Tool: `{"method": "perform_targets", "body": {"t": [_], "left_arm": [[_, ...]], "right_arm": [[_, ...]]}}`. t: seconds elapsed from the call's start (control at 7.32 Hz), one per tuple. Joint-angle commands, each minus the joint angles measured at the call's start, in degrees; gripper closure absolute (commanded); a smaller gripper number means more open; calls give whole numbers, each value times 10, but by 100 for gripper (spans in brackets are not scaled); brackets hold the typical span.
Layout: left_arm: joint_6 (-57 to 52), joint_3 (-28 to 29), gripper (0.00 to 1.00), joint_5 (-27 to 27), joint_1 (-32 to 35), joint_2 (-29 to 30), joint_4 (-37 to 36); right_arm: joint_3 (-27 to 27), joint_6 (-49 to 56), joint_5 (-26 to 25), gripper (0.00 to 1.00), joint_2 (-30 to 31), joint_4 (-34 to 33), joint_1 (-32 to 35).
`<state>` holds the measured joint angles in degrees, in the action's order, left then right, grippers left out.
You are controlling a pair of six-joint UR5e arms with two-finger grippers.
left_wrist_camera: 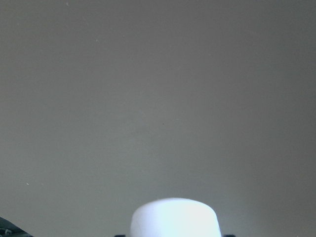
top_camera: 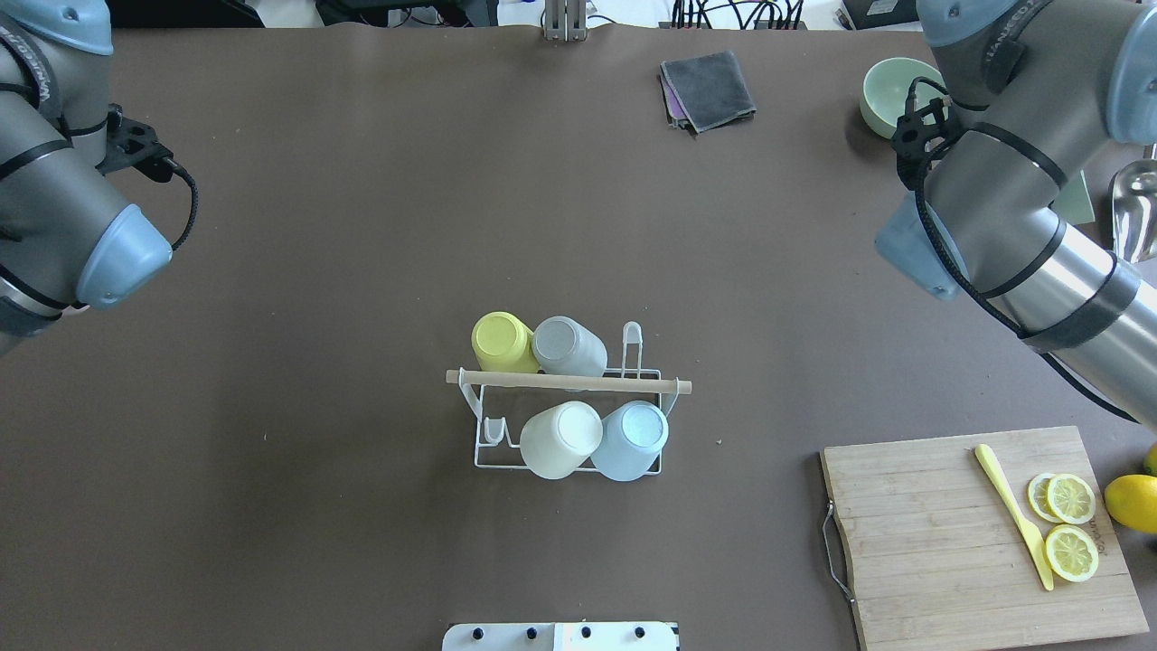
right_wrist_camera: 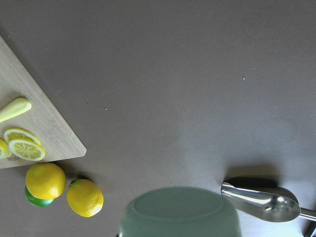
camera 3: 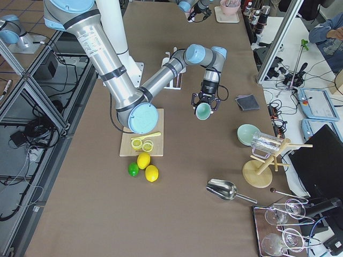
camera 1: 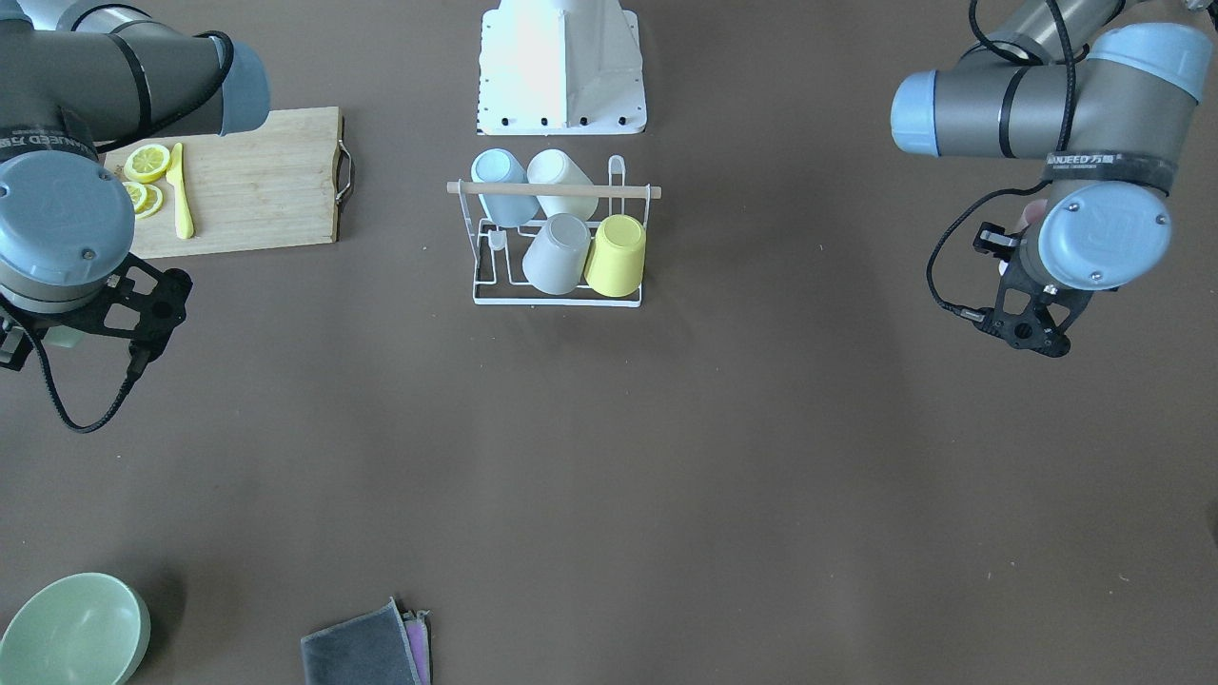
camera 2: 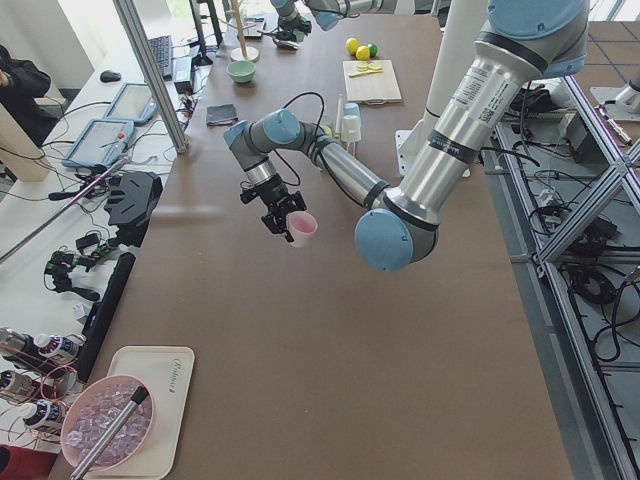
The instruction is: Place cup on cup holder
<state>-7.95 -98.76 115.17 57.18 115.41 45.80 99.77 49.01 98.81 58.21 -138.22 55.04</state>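
Observation:
The cup holder (top_camera: 569, 382) is a white wire rack with a wooden rod across its top, at the table's middle (camera 1: 552, 190). It bears a yellow cup (top_camera: 502, 342), a grey cup (top_camera: 568, 345), a white cup (top_camera: 560, 438) and a pale blue cup (top_camera: 631, 440), all upside down. My left gripper (camera 2: 290, 222) is shut on a pink cup (camera 2: 303, 229), held above the table far to the rack's left; the cup's base shows in the left wrist view (left_wrist_camera: 174, 217). My right gripper (camera 3: 204, 104) is shut on a green cup (camera 3: 203, 111) (right_wrist_camera: 180, 212), held above the table far to the rack's right.
A wooden cutting board (top_camera: 940, 533) with lemon slices (top_camera: 1069, 524) and a yellow knife (top_camera: 1012, 514) lies near right. A green bowl (top_camera: 890, 90) and grey cloth (top_camera: 710, 86) lie at the far edge. Whole lemons (right_wrist_camera: 47, 180) and a metal scoop (right_wrist_camera: 261, 200) lie below the right gripper.

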Motion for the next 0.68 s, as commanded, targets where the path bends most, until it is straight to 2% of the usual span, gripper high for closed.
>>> {"method": "perform_targets", "body": {"t": [0.0,0.14,0.27,0.41,0.55], "left_arm": [[71,-43,100,-14,0,-20,76],[130,-63,100,-14,0,-22,127],[138,-71,100,-22,0,-24,200],[139,-67,100,-67,-4,-27,282],[162,-59,100,-71,-7,-32,367]], "right_arm": [[4,3,3,100,-10,-5,7],[21,-1,-1,100,-6,27,10],[31,-1,2,100,3,53,23],[34,-5,2,100,3,56,24],[34,-13,4,100,5,83,15]]}}
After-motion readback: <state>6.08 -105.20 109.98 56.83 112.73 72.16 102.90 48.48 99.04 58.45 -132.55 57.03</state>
